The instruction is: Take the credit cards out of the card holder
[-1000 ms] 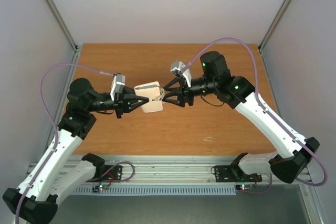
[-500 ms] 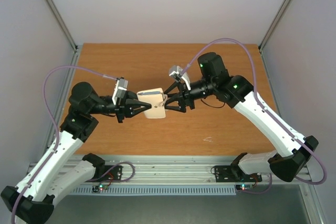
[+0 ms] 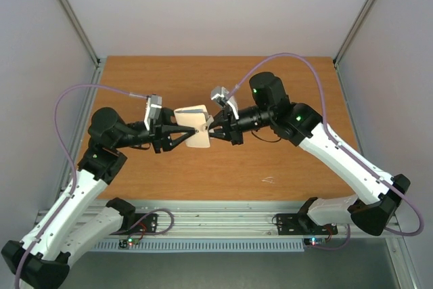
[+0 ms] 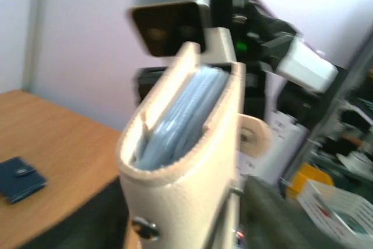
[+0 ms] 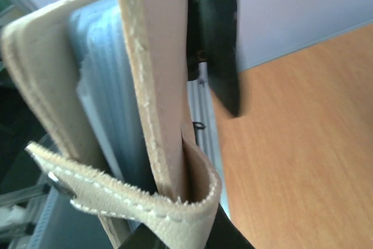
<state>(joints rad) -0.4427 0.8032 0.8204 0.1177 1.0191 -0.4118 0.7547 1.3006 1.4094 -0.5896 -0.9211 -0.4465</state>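
The pale beige card holder [image 3: 193,130] hangs in the air over the middle of the table, between both arms. My left gripper [image 3: 178,134] is opening around its folded spine end, one finger beside each cover [image 4: 192,144]. My right gripper [image 3: 210,130] is shut on the holder's beige closing strap [image 5: 145,214] at the opposite end. The covers [image 5: 157,86] stand slightly apart, showing grey-blue plastic sleeves [image 4: 180,115] inside. The credit cards are hidden; none shows in the sleeves from these angles.
A small dark blue wallet [image 4: 17,180] lies flat on the wooden table [image 3: 270,160], to the left in the left wrist view. A small pale mark [image 3: 268,181] sits near the front edge. Grey walls close in the table on three sides.
My right gripper has gone from open to shut on the strap. The left jaws have widened to about half open. My right arm has shifted slightly towards the near edge.
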